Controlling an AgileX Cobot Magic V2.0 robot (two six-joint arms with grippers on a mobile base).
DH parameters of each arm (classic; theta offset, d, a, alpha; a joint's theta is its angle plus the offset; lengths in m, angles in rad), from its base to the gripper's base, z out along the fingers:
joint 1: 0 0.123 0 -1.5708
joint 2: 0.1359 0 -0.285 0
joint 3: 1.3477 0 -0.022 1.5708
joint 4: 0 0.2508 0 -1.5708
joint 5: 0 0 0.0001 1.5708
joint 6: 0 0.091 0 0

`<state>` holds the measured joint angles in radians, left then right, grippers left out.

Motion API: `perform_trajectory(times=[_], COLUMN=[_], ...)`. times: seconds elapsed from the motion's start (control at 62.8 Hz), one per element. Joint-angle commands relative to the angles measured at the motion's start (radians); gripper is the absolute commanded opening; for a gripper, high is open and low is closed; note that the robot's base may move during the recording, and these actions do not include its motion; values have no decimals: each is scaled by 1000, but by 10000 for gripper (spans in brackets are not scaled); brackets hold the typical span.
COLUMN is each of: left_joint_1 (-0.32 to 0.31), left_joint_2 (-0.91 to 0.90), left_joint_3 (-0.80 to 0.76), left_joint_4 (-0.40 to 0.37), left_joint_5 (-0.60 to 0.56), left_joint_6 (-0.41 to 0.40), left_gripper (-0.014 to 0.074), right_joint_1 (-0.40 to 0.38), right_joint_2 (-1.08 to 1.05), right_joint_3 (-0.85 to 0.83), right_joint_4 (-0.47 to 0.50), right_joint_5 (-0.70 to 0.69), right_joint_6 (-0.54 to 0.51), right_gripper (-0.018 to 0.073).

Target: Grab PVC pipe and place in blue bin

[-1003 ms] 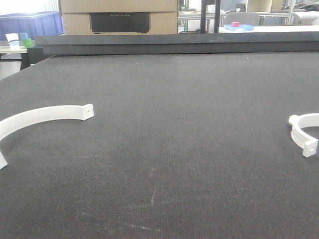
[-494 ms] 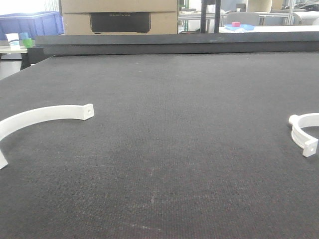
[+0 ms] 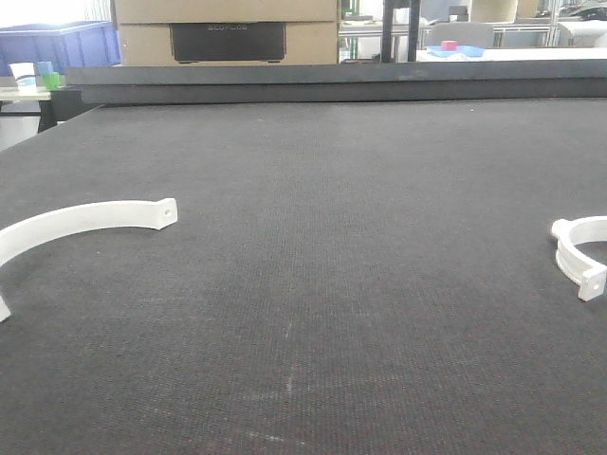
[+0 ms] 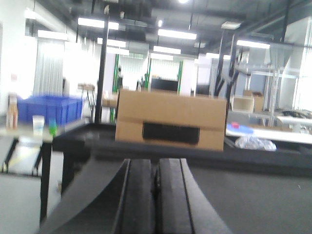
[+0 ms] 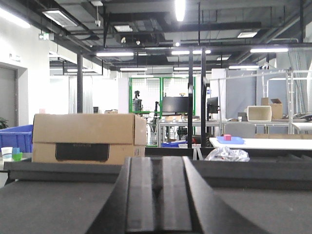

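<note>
Left claw (image 4: 157,168): my fingers are pressed flat together with only a thin seam between them. Nothing is gripped, and it is held above the bench and pointing across it.
Right claw (image 5: 157,165): same here, pinched closed on nothing and aimed level over the bench.
PVC pipe (image 3: 567,256): there it is, lying flat at the far right of the bench (image 3: 332,284). The front view's edge cuts it off. It is a thick ridged white ring with a tab end and small hole facing the camera. Neither wrist view shows it.
White half-circle strip (image 3: 85,220): a bigger, thinner piece lying flat on the left side, well apart from the pipe.
Blue bin (image 3: 71,45): off the bench, past its far-left corner. It also shows in my left wrist view (image 4: 48,108) and at the edge of my right one (image 5: 14,136).
Cardboard box (image 3: 228,33): sits beyond the far edge of the bench, just right of the bin.
</note>
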<state>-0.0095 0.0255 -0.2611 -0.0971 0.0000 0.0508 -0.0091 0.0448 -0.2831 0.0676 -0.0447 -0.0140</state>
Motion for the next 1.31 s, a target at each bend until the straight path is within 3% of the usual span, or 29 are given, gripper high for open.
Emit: perform_trajectory(times=[0.0, 0.239, 0.43, 0.685, 0.876, 1.067, 1.29], left_joint_1=[3, 3, 3, 3, 3, 3, 3], left_joint_2=[56, 309, 535, 731, 841, 908, 958], left_joint_3=[-111, -403, -614, -618, -609, -609, -609], left_joint_4=[67, 85, 85, 75, 71, 48, 10], left_joint_5=[28, 299, 566, 601, 603, 619, 619], left_joint_6=[2, 2, 2, 2, 2, 2, 2], left_gripper=[-111, -111, -111, -111, -111, -111, -111], right_joint_1=[-7, -7, -7, -7, -7, -7, -7], right_joint_2=[56, 266, 447, 672, 780, 812, 851], right_joint_3=[-97, -324, -386, -385, -385, -385, -385], right_joint_4=[-27, -48, -46, -43, -32, 64, 68], right_joint_5=[52, 279, 421, 648, 636, 588, 570], right_joint_6=[-5, -5, -5, -5, -5, -5, -5], right_gripper=[-154, -154, -154, -154, -154, -154, -154])
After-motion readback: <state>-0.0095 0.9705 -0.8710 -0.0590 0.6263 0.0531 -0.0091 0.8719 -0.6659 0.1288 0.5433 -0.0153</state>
